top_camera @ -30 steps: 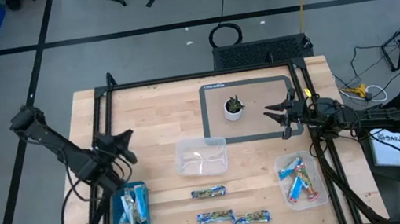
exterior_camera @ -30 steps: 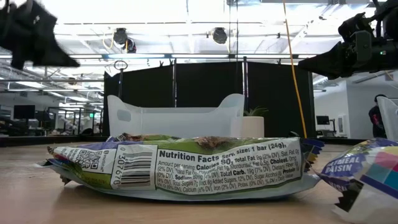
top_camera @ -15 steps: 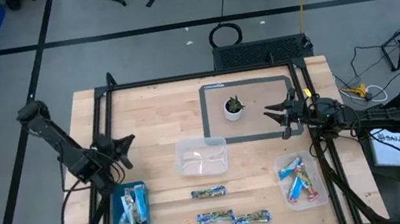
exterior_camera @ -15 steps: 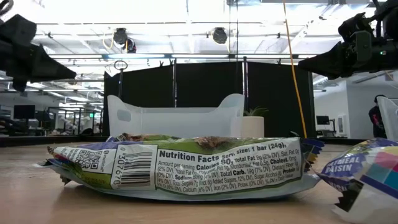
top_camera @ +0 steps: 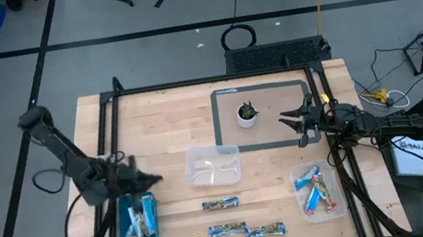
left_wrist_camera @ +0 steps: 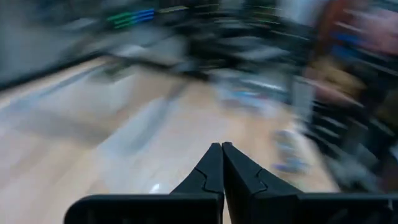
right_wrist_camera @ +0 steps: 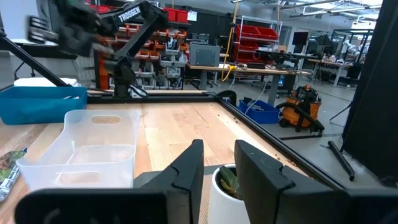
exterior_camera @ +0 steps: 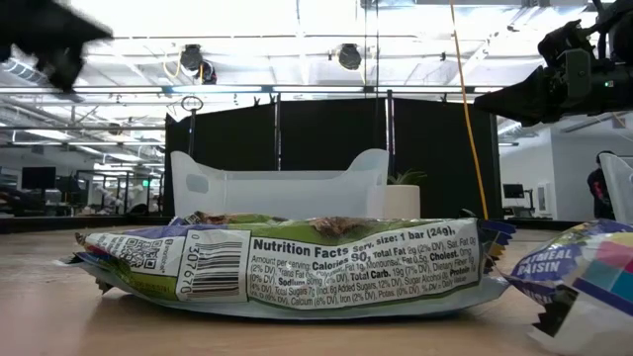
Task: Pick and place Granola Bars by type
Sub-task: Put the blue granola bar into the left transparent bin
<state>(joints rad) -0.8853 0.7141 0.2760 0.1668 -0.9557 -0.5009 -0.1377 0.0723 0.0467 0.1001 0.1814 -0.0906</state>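
Note:
Three patterned granola bars lie flat on the table near its front edge (top_camera: 221, 204), (top_camera: 228, 230), (top_camera: 266, 230). In the low view the closest one (exterior_camera: 287, 262) fills the foreground. More bars lie in the blue tray (top_camera: 137, 220) and in the clear tub on the right (top_camera: 319, 191). My left gripper (top_camera: 153, 178) is shut and empty, hovering just past the tray's far right corner; in its blurred wrist view the fingertips (left_wrist_camera: 221, 149) meet. My right gripper (top_camera: 291, 129) is open and empty, raised beside the small plant pot (top_camera: 246, 114).
An empty clear tub (top_camera: 214, 167) stands at the table's middle, between the two arms. The plant pot sits on a grey mat (top_camera: 274, 88) at the far right and shows close ahead of the right fingers (right_wrist_camera: 224, 186). Black frame rails (top_camera: 105, 134) run along the table's edges.
My left gripper has swung from above the table's left side toward the near edge and a little right, turning quickly until it points toward the table's middle over the blue tray's far corner. The right arm and all the bars have stayed put.

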